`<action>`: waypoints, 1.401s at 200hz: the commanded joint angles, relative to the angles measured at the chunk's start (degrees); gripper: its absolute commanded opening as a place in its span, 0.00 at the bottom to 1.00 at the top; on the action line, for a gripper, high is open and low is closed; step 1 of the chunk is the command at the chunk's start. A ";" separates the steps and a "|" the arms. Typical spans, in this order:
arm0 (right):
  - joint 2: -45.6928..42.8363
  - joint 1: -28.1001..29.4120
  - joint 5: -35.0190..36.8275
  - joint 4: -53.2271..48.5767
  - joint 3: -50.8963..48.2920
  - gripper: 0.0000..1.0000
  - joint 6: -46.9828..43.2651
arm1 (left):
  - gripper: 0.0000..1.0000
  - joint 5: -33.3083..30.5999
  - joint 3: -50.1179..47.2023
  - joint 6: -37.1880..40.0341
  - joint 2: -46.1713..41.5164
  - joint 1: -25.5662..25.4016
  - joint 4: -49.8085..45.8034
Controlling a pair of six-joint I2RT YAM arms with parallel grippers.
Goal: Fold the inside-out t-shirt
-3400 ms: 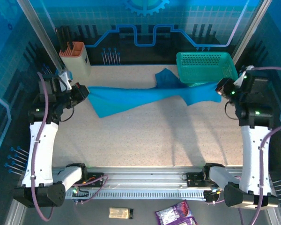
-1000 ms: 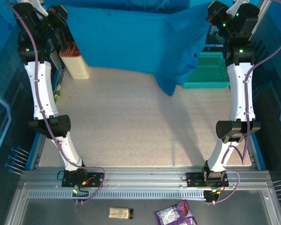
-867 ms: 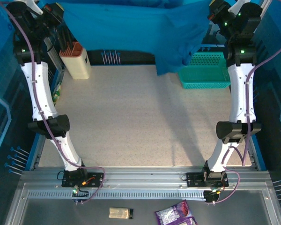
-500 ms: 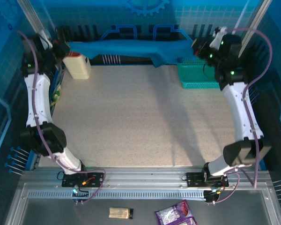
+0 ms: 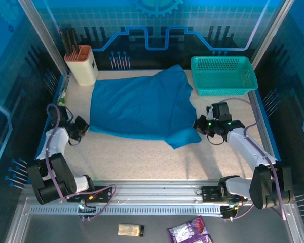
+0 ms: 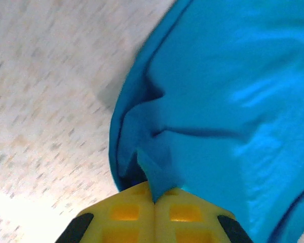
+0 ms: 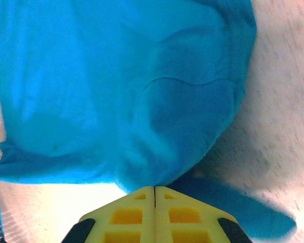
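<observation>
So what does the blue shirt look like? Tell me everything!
The t-shirt is plain blue-teal soft cloth, no print, lying spread out and mostly flat on the speckled table, with some wrinkles and one corner poking toward the arms. The left gripper pinches its left edge and the right gripper pinches its right edge.

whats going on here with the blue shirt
Two robot arms are handling a blue t-shirt, which lies spread out on the table. The left gripper is shut on its near left edge and the right gripper is shut on its near right corner, both a little above the tabletop. The shirt looks laid out, with no clear fold yet.
</observation>
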 commanded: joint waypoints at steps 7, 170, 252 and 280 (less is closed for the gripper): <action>-6.05 0.95 -0.67 -4.96 -2.50 0.00 1.17 | 0.00 -2.81 -5.47 -4.39 -7.48 0.71 0.39; -16.52 11.69 18.26 -33.13 6.13 0.37 -1.15 | 0.46 -2.54 -7.51 -7.71 -26.66 2.55 -9.98; 3.24 35.50 5.71 -13.09 4.28 0.59 -3.34 | 0.44 5.42 -2.82 -2.19 -16.08 -5.86 -8.76; 10.39 37.21 6.75 -11.45 4.34 0.65 -3.57 | 0.44 3.06 -2.37 -2.21 -12.93 -7.86 -8.66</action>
